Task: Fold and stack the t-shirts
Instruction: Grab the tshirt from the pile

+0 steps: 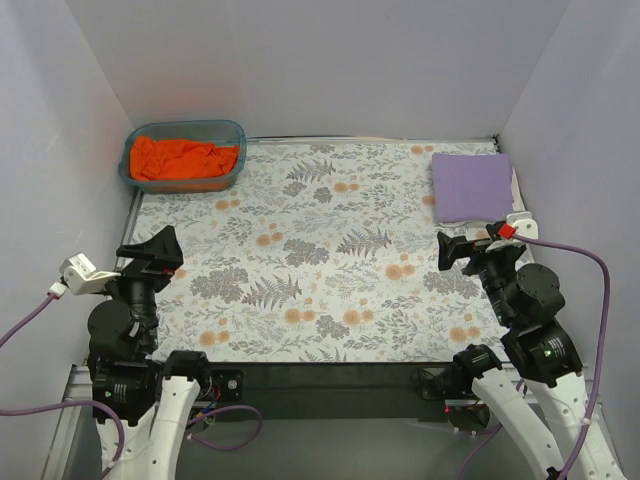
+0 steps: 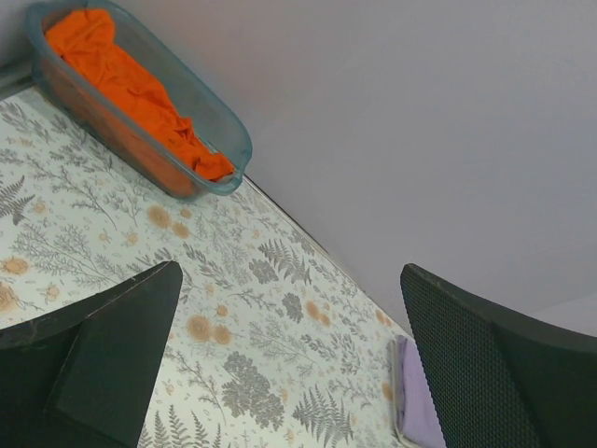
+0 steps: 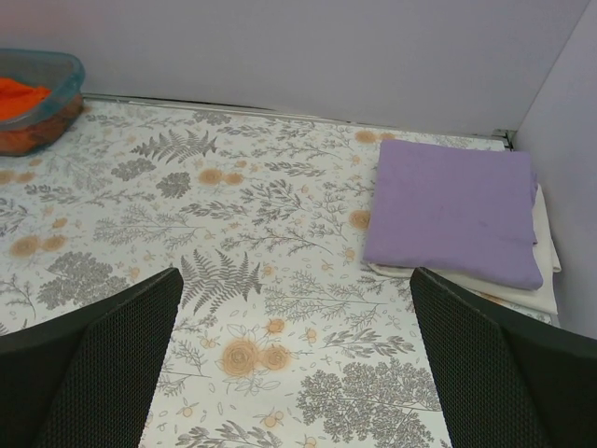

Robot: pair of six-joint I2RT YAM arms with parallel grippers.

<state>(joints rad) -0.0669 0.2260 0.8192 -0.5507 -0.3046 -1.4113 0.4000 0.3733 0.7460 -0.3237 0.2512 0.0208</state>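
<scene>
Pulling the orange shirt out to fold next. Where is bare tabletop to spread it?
The middle of the floral table is bare, from the teal tub holding the orange shirt across to the lavender shirt. Crowded: the tub's far-left corner, and the far-right edge, where the lavender shirt lies on white cloth.

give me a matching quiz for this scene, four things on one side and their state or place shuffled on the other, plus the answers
Things:
1. orange t-shirt
2. lavender t-shirt
3. teal tub
4. right gripper

States or places:
A. open, holding nothing
B. folded flat on a white cloth
C. stands in the far left corner
D. crumpled, not folded

Pairs: 1-D, 2-B, 3-C, 4-A
</scene>
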